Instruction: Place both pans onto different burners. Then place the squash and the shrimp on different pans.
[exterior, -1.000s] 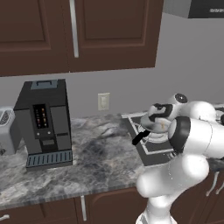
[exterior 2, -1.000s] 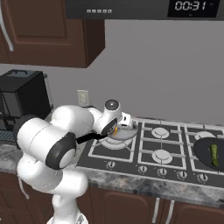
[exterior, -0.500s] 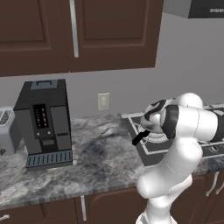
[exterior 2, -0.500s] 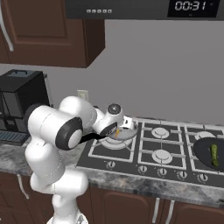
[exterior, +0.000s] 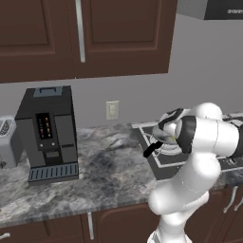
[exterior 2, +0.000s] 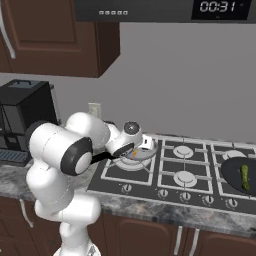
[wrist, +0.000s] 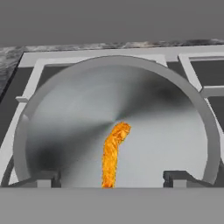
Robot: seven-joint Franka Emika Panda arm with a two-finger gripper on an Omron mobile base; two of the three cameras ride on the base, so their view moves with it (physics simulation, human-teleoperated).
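Note:
The silver bowl-shaped pan sits on the rear left burner of the cooktop, its black handle pointing left. The orange shrimp lies inside it, near the middle. My gripper hovers just above the pan, open, its two fingertips wide apart on either side of the shrimp's near end. From the base views, the gripper points down into the pan. The flat black pan rests at the cooktop's right with the green squash on it.
Free burners show in the cooktop's middle. A black coffee machine and a toaster stand on the marble counter to the left. My own elbow bulks in front of the cooktop's left edge.
The arm's elbow has swung and lifted while the hand stays over the silver pan. The pans have not moved.

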